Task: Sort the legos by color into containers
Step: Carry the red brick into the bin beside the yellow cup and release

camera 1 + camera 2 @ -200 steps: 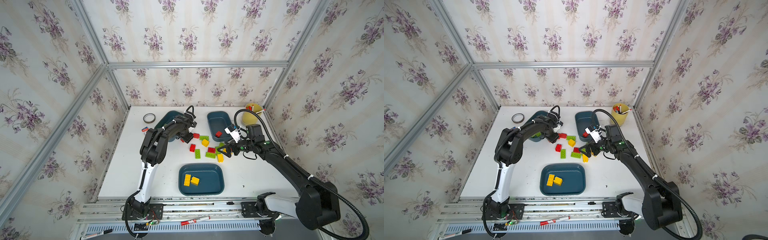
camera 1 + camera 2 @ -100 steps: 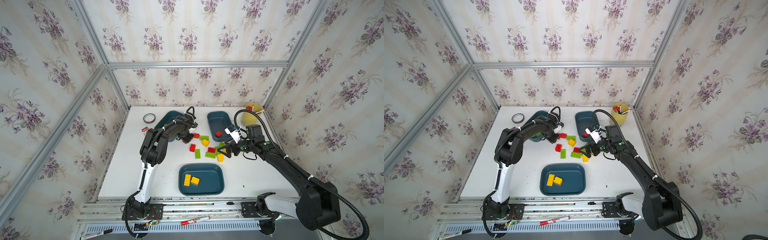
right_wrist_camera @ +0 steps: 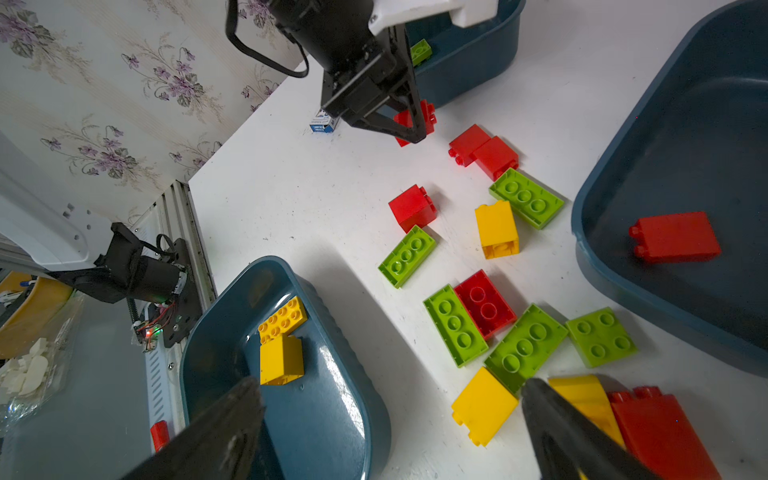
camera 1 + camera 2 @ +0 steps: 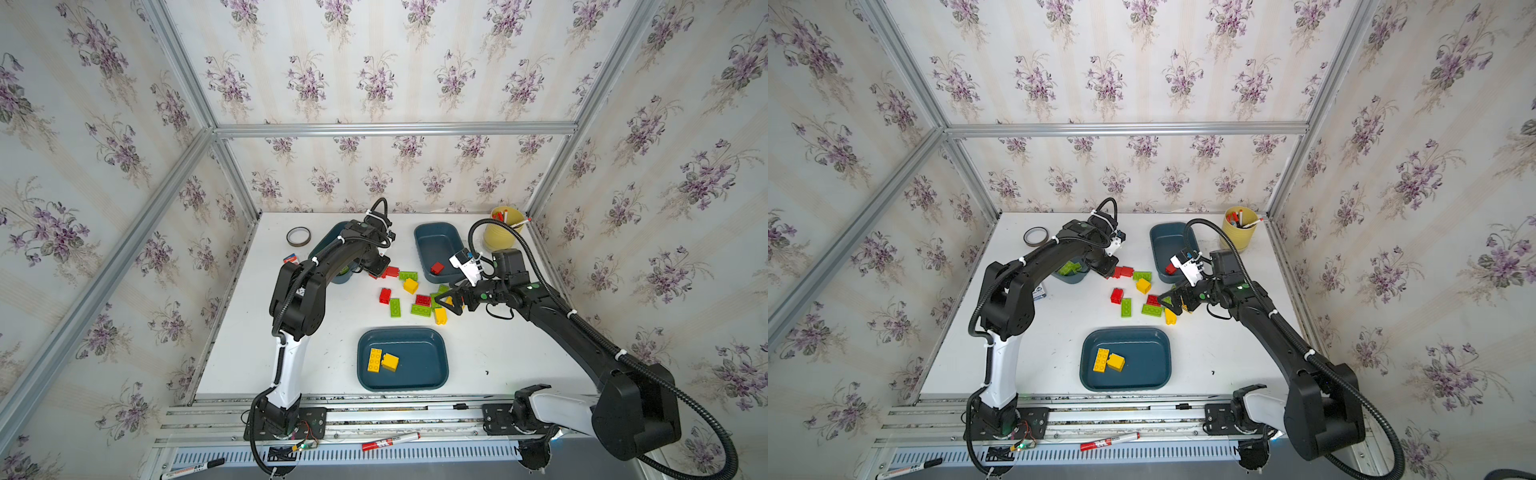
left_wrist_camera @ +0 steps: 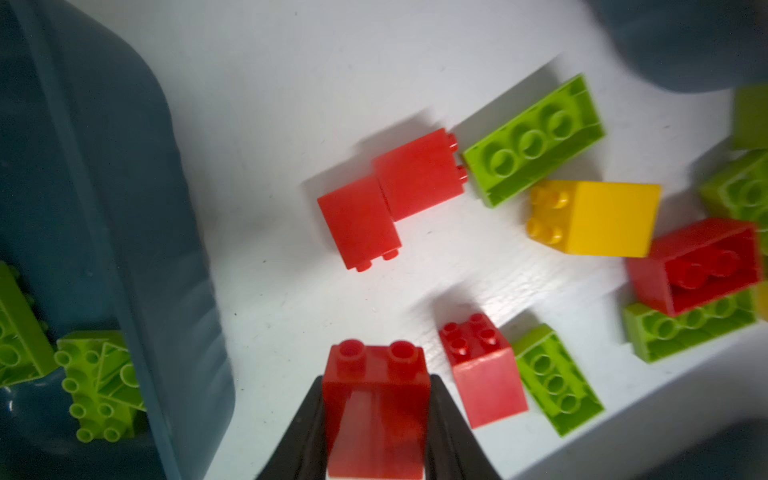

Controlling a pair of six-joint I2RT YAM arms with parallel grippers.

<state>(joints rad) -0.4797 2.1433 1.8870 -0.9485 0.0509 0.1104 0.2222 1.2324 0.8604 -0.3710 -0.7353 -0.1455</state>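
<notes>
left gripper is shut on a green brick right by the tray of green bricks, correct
No: the left gripper is shut on a red brick, not green, as the left wrist view shows. It is right by the tray holding green bricks.

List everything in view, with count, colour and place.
trays: 3, dark teal; near tray front centre, far right tray, far left tray
yellow bricks: 5; two in near tray, three loose mid-table
red bricks: 7; one in far right tray, five loose mid-table, one held
green bricks: five loose mid-table, at least two in far left tray
tape roll: 1, dark, far left corner
small box: 1, blue and white, left table edge
cup with pens: 1, pale yellow, far right corner
markers: 2, red and black, front rail
table: 1, white
left tool: shut on a red brick, beside far left tray
right tool: open, over loose bricks
</notes>
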